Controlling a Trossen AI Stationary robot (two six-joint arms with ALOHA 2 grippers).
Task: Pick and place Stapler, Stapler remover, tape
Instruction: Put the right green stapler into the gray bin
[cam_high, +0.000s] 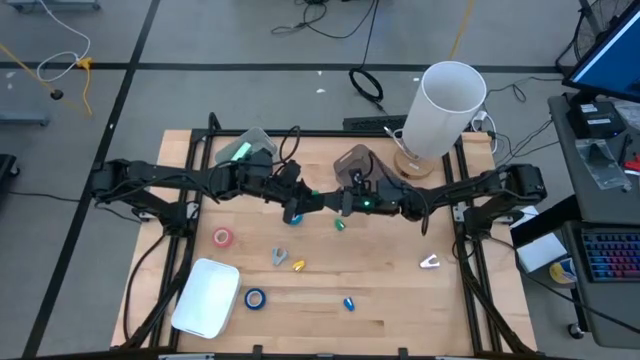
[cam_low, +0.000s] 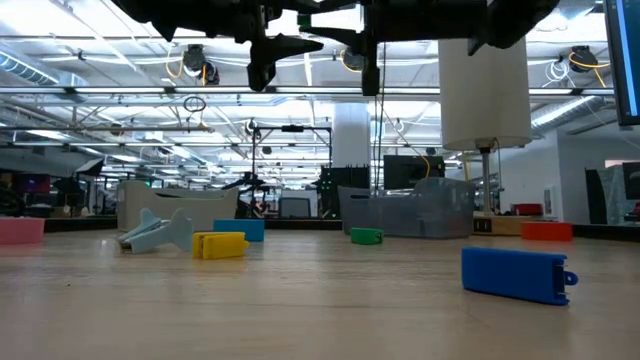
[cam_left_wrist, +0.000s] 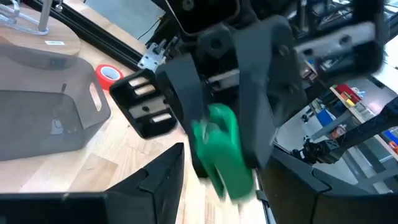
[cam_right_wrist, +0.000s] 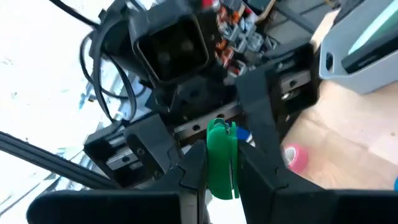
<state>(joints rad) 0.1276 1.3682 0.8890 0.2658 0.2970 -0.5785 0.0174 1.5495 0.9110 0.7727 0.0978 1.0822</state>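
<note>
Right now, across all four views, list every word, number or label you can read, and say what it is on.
No text can be read.
Sticker on the wooden base: too blurred.
Keyboard keys: too small.
Green item in the right gripper: no print shows.

White cylinder (cam_high: 447, 105), white tray (cam_high: 206, 297)
</note>
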